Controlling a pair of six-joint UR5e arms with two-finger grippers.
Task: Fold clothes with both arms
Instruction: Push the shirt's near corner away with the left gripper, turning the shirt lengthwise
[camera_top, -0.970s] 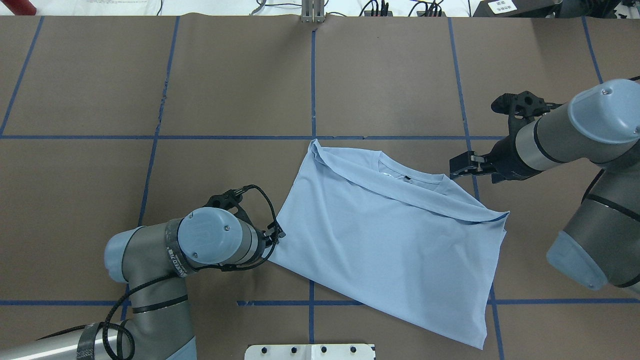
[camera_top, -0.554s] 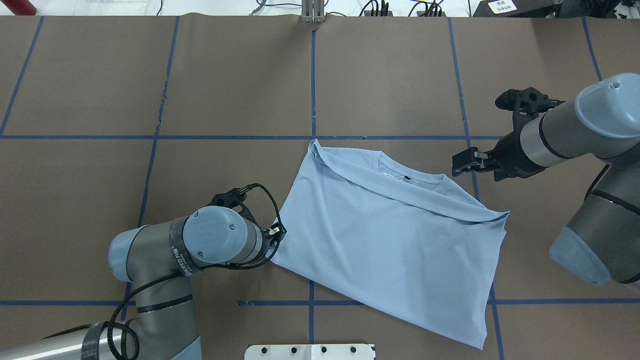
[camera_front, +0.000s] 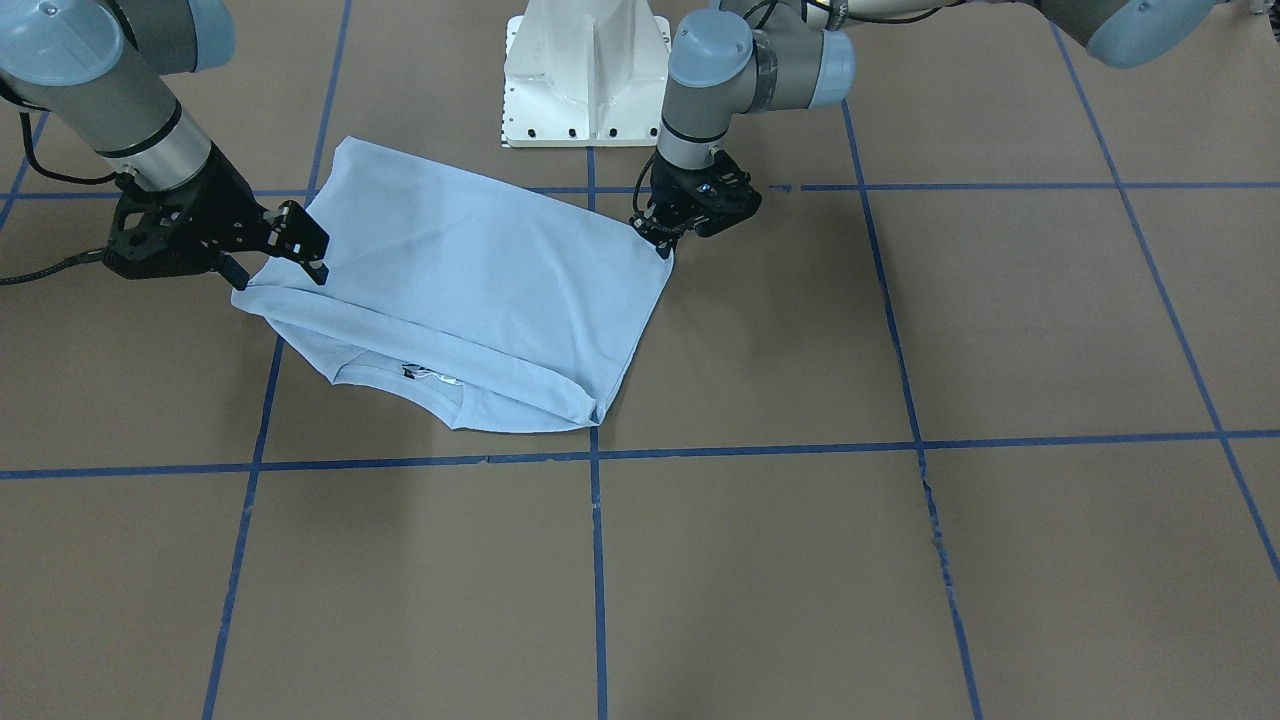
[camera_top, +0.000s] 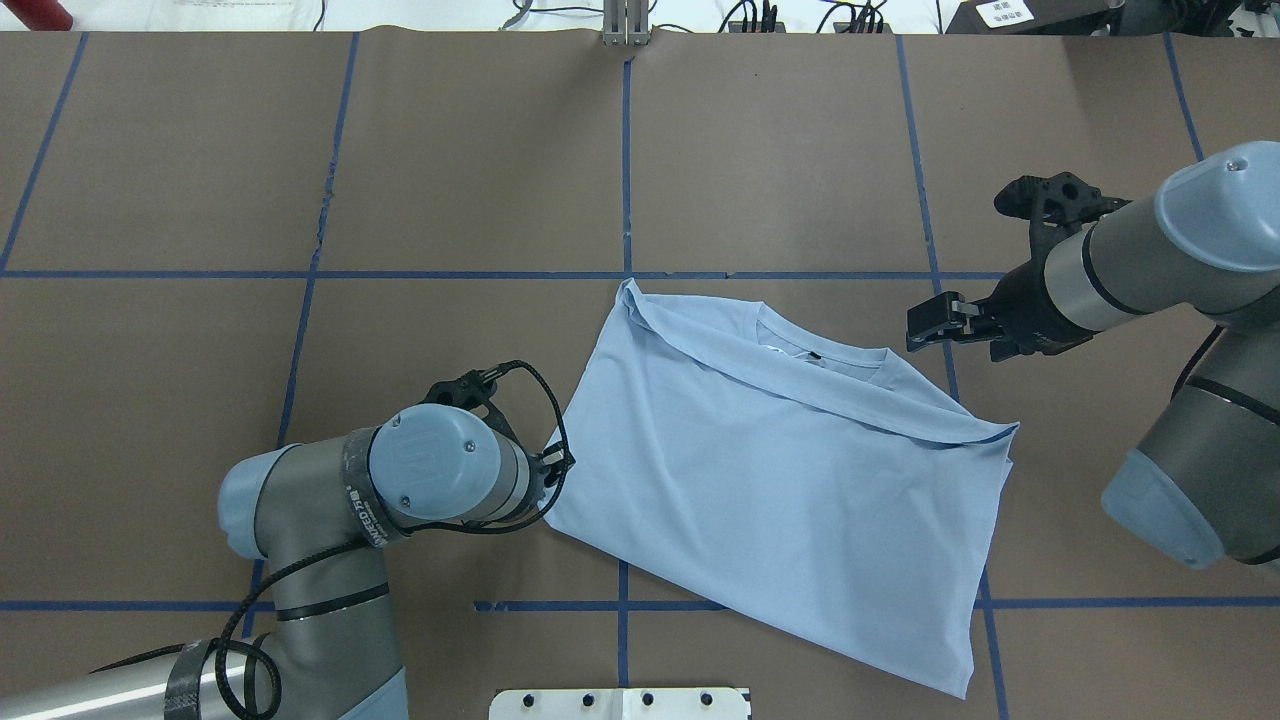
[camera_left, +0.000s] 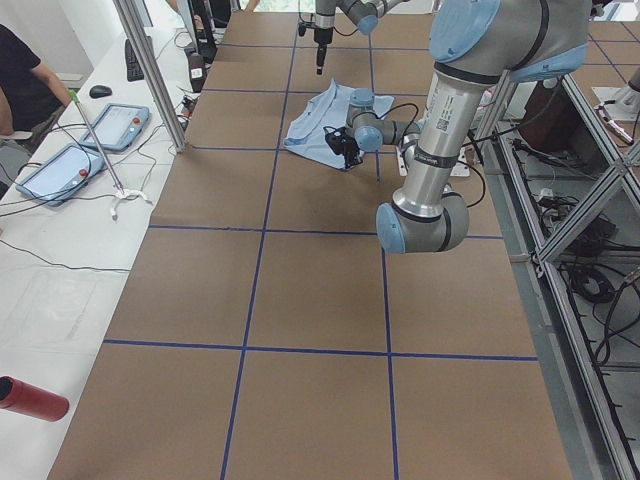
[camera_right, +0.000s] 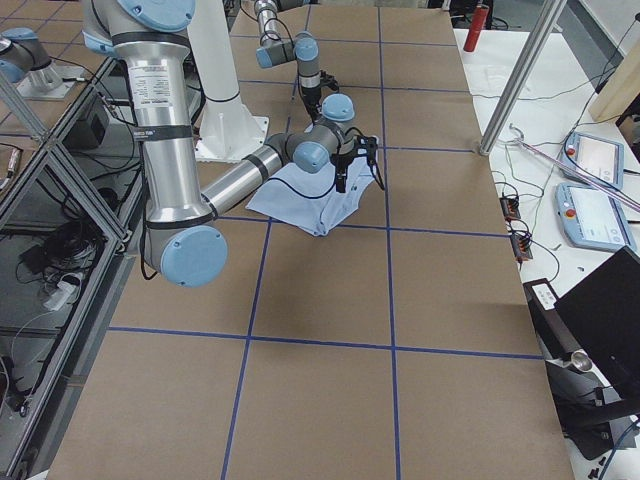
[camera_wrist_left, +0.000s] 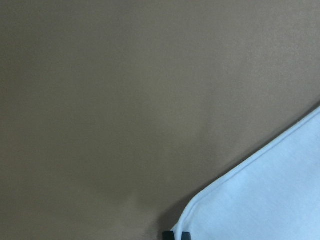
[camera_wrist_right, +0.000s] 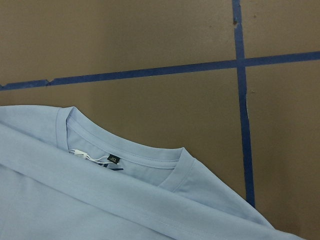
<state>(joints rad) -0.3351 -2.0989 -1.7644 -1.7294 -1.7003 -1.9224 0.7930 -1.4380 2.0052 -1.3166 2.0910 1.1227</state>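
1. The left arm's black two-finger gripper (camera_top: 556, 466) sits low at the left corner of the light blue short-sleeved T-shirt (camera_top: 780, 480). In the left wrist view its dark fingertips (camera_wrist_left: 171, 235) show close together right at that rounded corner. They pinch the cloth.
2. The T-shirt lies folded and slanted on the brown paper-covered surface (camera_top: 450, 150), near the middle and toward the robot's side. A folded band runs along its far edge. The ribbed collar (camera_top: 822, 352) and the white neck tag (camera_wrist_right: 79, 153) show just beyond the band.
3. The right arm's black two-finger gripper (camera_top: 918, 330) hovers just right of the collar, apart from the cloth in the overhead view. Its jaws stand apart and it holds nothing. Its wrist camera looks down on the collar and on a crossing of blue tape.
4. The T-shirt's far-left corner stops just short of a blue tape line (camera_top: 300, 273) running across the surface. Its near-right corner comes down near the surface's near edge, to the right of the white pedestal base plate (camera_top: 620, 703).
5. Bare brown surface lies open across the whole far half, to the left of the left arm, and between the T-shirt's right edge and the right arm.
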